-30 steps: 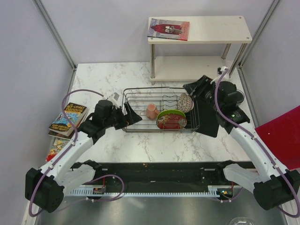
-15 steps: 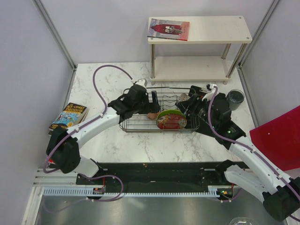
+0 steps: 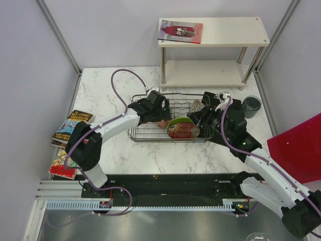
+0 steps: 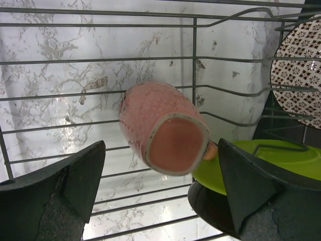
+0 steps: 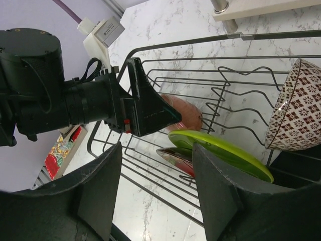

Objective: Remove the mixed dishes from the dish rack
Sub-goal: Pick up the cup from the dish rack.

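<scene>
The dish rack holds a small pink cup on its side, a lime-green plate, a red patterned dish and a patterned bowl. A dark cup stands on the table right of the rack. My left gripper is open inside the rack, its fingers either side of the pink cup, not closed on it. My right gripper is open and empty just right of the green plate and red dish, with the bowl beside it.
A two-tier shelf with a magazine stands behind the rack. Books lie at the table's left edge. A black board lies under the rack's right end. A red sheet sits at the right.
My left arm swung from left of the rack into it, and its open fingers now frame the pink cup. My right gripper moved down and left, toward the plates.
</scene>
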Tool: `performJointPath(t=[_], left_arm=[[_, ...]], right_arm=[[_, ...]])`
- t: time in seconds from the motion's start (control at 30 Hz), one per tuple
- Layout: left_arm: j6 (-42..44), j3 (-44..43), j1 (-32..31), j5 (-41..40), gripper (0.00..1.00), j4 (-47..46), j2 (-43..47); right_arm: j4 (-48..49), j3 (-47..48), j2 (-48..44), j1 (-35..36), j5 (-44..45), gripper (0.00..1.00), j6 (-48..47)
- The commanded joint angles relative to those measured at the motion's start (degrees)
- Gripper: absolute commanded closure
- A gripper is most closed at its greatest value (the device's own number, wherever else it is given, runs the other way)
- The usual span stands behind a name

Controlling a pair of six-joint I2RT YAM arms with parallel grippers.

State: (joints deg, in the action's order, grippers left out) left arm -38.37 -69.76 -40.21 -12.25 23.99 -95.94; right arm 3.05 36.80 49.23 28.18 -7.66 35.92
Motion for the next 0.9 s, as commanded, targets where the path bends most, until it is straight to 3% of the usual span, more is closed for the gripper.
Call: performJointPath(t=[0.0,0.13,0.23,0.27,0.53,0.63,0.67,0.73,0.87], left_arm=[[-1.88,-4.16,0.13,-3.04,0.01,-0.35,-2.67],[-1.97,-5.39,0.13,-3.30,0.02,-0.26,-4.95],[-2.06,-5.39,0.04,-3.39,0.09,-0.34,-5.40],[-2.23,-4.96,0.04,-3.31,0.18,-0.26,-5.48],[-1.89,-1.70,0.04,-3.92,0.49,-0.78,-3.64],[-1.36,-1.43,0.04,-4.01,0.71,-0.96,-2.85],[-1.18,-1.52,0.04,-4.01,0.85,-0.96,-2.50],[-0.31,-2.05,0.04,-4.36,0.97,-0.79,-1.10],[1.98,-3.28,0.13,-5.15,0.98,-0.35,2.94]], right_arm=[[3.72,-0.15,0.42,0.20,-0.87,0.35,-0.77],[3.72,0.03,1.13,0.12,-0.95,0.35,-1.03],[3.63,0.12,1.39,0.20,-0.95,0.35,-1.03],[3.54,0.03,1.48,0.12,-0.87,0.35,-1.12],[3.54,-0.06,2.10,0.20,-0.16,0.35,-1.29],[3.46,0.03,2.01,0.20,0.01,0.34,-1.29],[3.28,0.20,1.66,0.20,0.19,0.35,-1.38],[2.93,0.47,1.39,0.12,0.28,0.35,-1.73],[1.26,2.05,0.60,0.20,0.89,0.34,-2.70]])
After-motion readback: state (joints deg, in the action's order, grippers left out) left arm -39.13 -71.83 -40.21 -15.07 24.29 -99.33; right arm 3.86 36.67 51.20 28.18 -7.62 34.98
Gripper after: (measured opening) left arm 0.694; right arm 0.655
